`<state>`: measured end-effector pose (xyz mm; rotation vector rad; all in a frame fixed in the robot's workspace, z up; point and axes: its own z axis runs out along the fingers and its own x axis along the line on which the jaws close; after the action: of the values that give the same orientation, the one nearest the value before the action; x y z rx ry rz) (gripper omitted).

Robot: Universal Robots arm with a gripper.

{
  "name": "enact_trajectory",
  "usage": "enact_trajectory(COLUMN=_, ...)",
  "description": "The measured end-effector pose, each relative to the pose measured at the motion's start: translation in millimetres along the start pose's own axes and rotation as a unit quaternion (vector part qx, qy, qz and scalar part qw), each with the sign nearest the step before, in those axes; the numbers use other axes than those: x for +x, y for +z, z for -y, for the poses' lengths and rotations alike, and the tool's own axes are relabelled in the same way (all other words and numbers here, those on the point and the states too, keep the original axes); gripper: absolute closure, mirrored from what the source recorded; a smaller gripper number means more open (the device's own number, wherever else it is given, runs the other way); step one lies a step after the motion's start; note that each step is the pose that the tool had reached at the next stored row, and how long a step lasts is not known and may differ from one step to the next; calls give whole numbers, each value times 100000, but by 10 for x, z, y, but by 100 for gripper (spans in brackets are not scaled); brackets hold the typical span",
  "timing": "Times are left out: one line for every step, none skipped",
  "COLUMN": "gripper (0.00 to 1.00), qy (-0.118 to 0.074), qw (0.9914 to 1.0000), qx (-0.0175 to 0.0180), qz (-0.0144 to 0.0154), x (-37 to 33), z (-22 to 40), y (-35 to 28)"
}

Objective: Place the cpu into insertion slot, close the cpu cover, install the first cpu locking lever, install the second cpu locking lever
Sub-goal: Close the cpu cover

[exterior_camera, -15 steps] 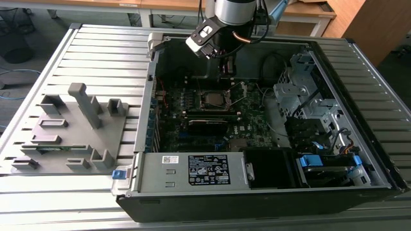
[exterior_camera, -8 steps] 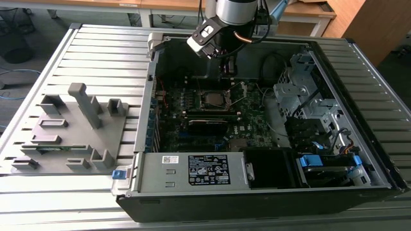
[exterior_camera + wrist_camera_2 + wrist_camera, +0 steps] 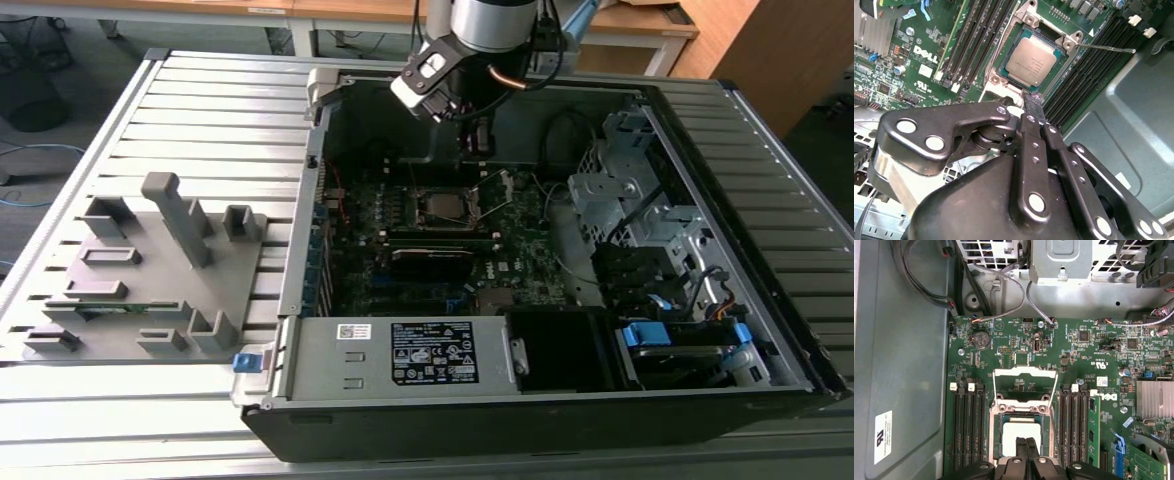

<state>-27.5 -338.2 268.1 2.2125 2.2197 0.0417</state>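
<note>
The cpu lies flat in the insertion slot on the green motherboard, its grey metal top showing. In the first wrist view the cpu sits just past my fingertips. The cpu cover, a silvery frame, stands swung open on its hinge beyond the socket. A thin locking lever sticks out sideways, unlatched. My gripper hovers over the socket's edge, its fingers pressed together and holding nothing. In the exterior view the socket lies below the arm.
Long black memory slots flank the socket on both sides. A grey metal case wall lies beside the board. Cables and a drive cage crowd one side. A grey fixture tray sits outside the case on the exterior view's left.
</note>
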Motion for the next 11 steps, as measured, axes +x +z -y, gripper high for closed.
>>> enact_trajectory(gripper=89, qy=2, qw=100000, qx=0, qz=-2, x=0, z=-9, y=0)
enact_trajectory(gripper=89, qy=2, qw=100000, qx=0, qz=-1, x=0, z=-11, y=0)
enact_trajectory(gripper=89, qy=4, qw=100000, qx=0, qz=-1, x=0, z=-11, y=1)
enact_trajectory(gripper=89, qy=9, qw=100000, qx=-1, qz=-2, x=0, z=-11, y=1)
enact_trajectory(gripper=89, qy=4, qw=100000, qx=-1, qz=-2, x=0, z=-13, y=1)
enact_trajectory(gripper=89, qy=4, qw=100000, qx=-2, qz=-4, x=0, z=-14, y=1)
enact_trajectory(gripper=89, qy=5, qw=100000, qx=-1, qz=-5, x=0, z=-14, y=1)
enact_trajectory(gripper=89, qy=5, qw=100000, qx=-3, qz=-3, x=0, z=-14, y=1)
enact_trajectory(gripper=89, qy=2, qw=100000, qx=-2, qz=-4, x=0, z=-23, y=1)
enact_trajectory(gripper=89, qy=2, qw=100000, qx=-1, qz=-3, x=0, z=-23, y=1)
enact_trajectory(gripper=89, qy=3, qw=100000, qx=-2, qz=-3, x=0, z=-25, y=1)
